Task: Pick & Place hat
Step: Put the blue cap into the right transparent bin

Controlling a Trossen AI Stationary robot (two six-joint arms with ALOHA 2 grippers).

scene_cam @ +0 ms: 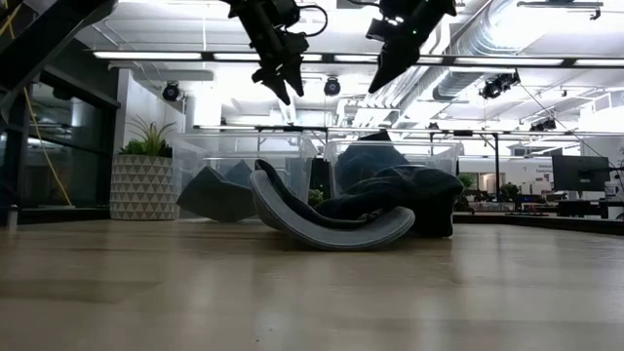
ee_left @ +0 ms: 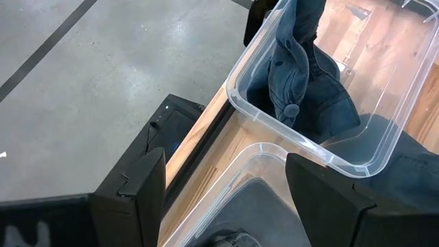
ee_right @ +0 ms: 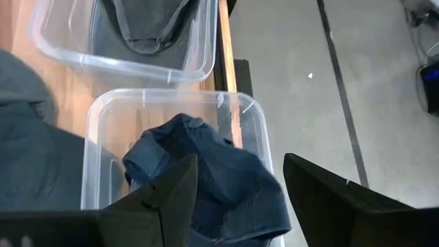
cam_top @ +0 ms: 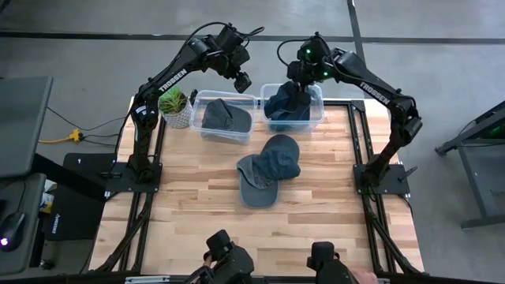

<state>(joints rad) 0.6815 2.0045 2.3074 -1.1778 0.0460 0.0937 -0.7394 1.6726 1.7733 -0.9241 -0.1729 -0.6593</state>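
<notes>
1. I count two clear plastic bins at the back of the pale wood-plank bench point(cam_top: 316, 213): the left bin point(cam_top: 223, 117) and the right bin point(cam_top: 293, 108), both thin-walled, with rounded corners and a rolled rim.
2. I count four soft fabric caps. A grey cap point(cam_top: 226, 117) lies in the left bin and a crumpled dark blue cap point(cam_top: 287, 104) fills the right bin.
3. The other two lie mid-bench, touching: a grey-blue cap point(cam_top: 282, 156) partly over a lighter grey cap point(cam_top: 254, 181) whose curved, stiff brim faces the front.
4. The low view alone shows that brim arching up off the bench like a shallow bowl.
5. My left gripper point(cam_top: 243, 81) hangs above the back edge of the left bin, its fingers spread and holding nothing.
6. My right gripper point(cam_top: 301, 79) hangs above the right bin, its fingers spread too, the blue cap below them.
7. Both wrist views show the blue cap's folds and seams.
8. One potted plant point(cam_top: 175, 106) in a white faceted pot stands just beside the left bin.
</notes>
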